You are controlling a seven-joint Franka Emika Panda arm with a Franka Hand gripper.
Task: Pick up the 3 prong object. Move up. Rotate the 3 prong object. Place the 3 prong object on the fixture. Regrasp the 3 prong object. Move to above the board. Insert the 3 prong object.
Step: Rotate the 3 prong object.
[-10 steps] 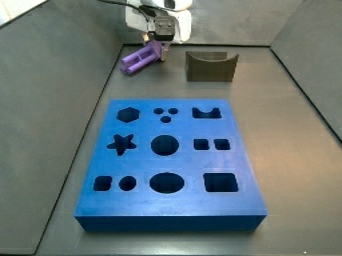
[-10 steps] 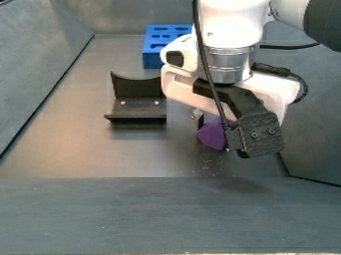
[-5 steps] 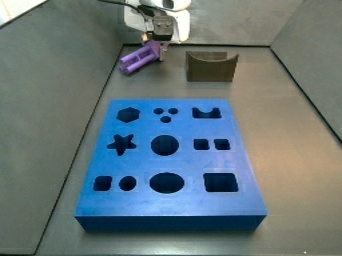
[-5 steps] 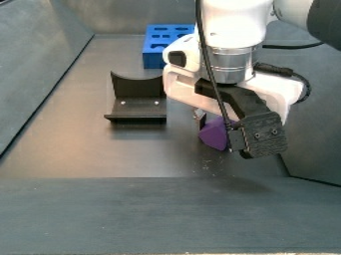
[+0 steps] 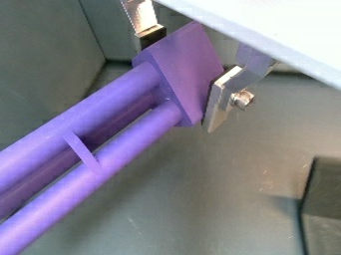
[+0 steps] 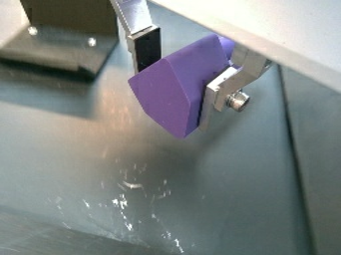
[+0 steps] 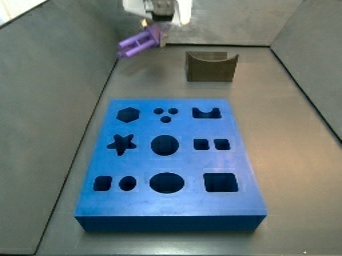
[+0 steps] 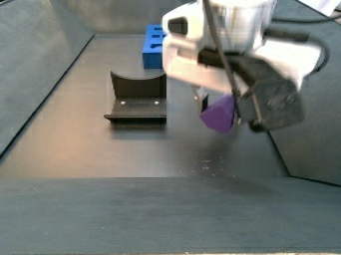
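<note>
One 3 prong object (image 5: 120,129) is held clear of the tabletop (image 7: 294,120) at the upper left of a side view, left of the fixture (image 7: 210,66). Pickup is judged done and lifting under way; rotation, fixture placement, regrasp and insertion into the board (image 7: 167,165) are left. The gripper (image 6: 184,72) has its jaws closed on the piece's block end.

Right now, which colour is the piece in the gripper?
Light purple 3 prong object, clearest in a wrist view; gripper.
</note>
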